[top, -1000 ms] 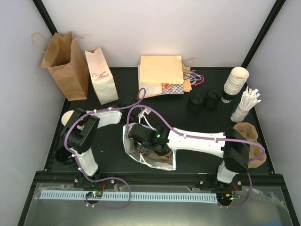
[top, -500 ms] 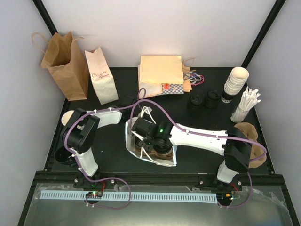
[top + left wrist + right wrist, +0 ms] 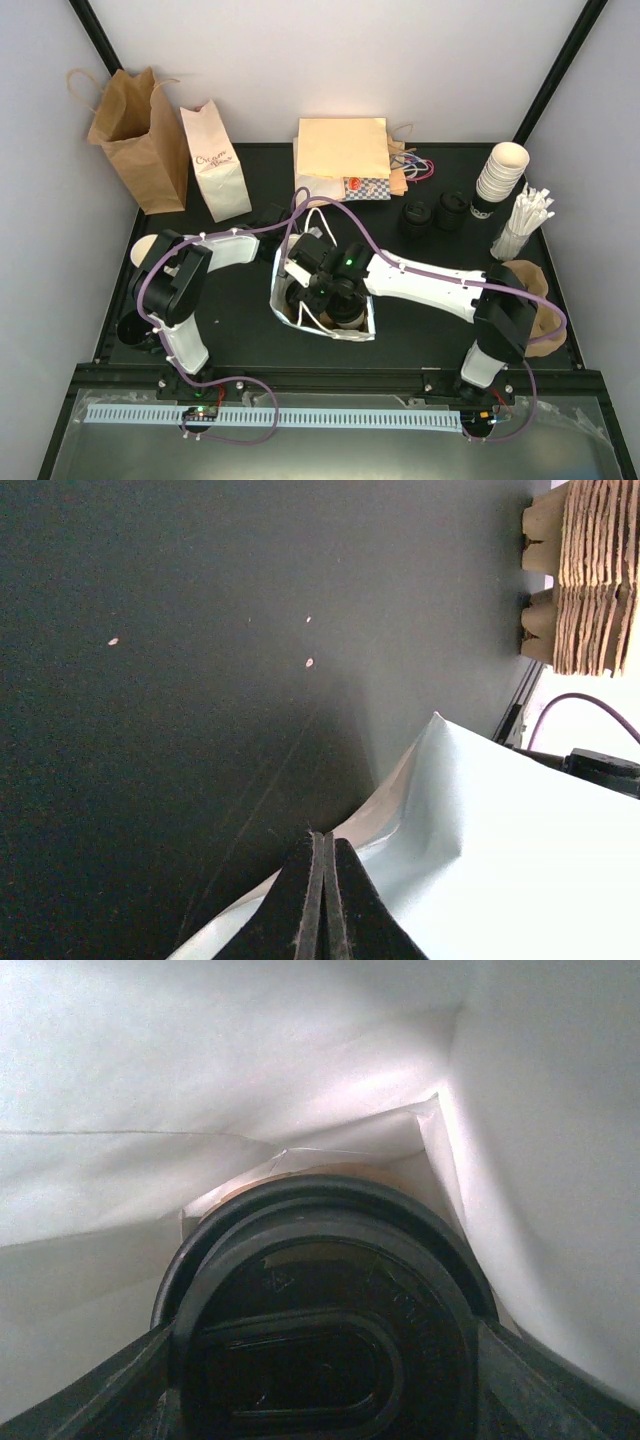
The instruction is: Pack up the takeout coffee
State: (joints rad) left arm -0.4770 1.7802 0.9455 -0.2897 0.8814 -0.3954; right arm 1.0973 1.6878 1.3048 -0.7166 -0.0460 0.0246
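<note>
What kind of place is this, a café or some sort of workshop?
Likely a mock café packing station in a plain white test booth: stacked paper cups, loose black lids, wrapped straws and a brown paper bag stand on the black table.

Overhead, bright even light covers the black table (image 3: 420, 330); shadows are soft. At my left wrist the white bag (image 3: 520, 850) glares, nearly washed out, against dim tabletop. At my right wrist the lid of the takeout coffee (image 3: 320, 1300) looms close, slightly blurred, paper glowing.
</note>
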